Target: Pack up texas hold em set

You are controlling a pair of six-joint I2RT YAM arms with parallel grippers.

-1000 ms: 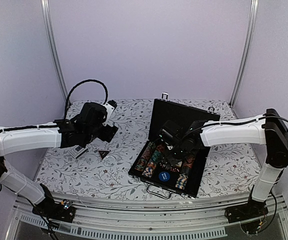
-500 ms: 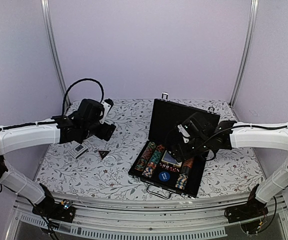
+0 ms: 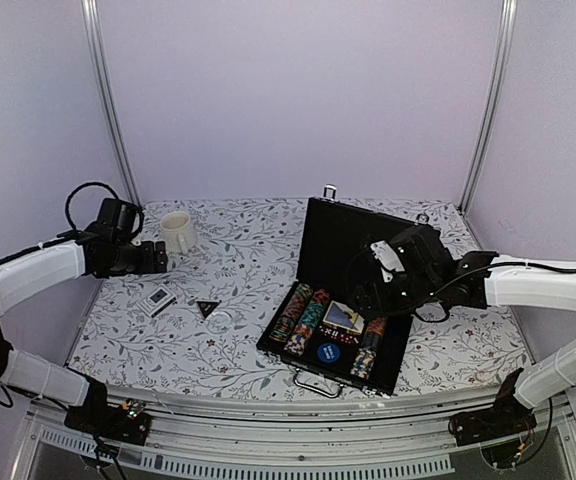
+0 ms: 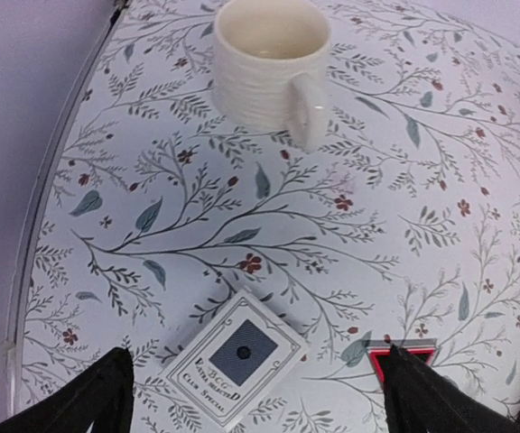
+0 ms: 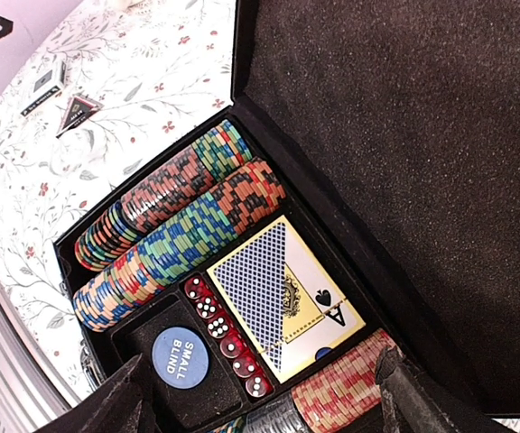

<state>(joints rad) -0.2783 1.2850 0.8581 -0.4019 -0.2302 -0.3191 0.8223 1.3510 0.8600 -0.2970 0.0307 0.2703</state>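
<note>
Both end effectors gape wide, empty.
Left end effector (image 4: 260,397) hangs above white boxed card deck (image 4: 237,356); right end effector (image 5: 273,397) above open black briefcase (image 5: 377,108).

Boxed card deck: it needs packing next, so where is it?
Top view: the boxed card deck lies on the left, just left of the black triangle, nearer than the mug.

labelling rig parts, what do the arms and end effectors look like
The left arm and right arm have white shell links with black joints. A black cable loops at the left wrist; another follows the right arm. The end effector fingers are matte black and tapered.
</note>
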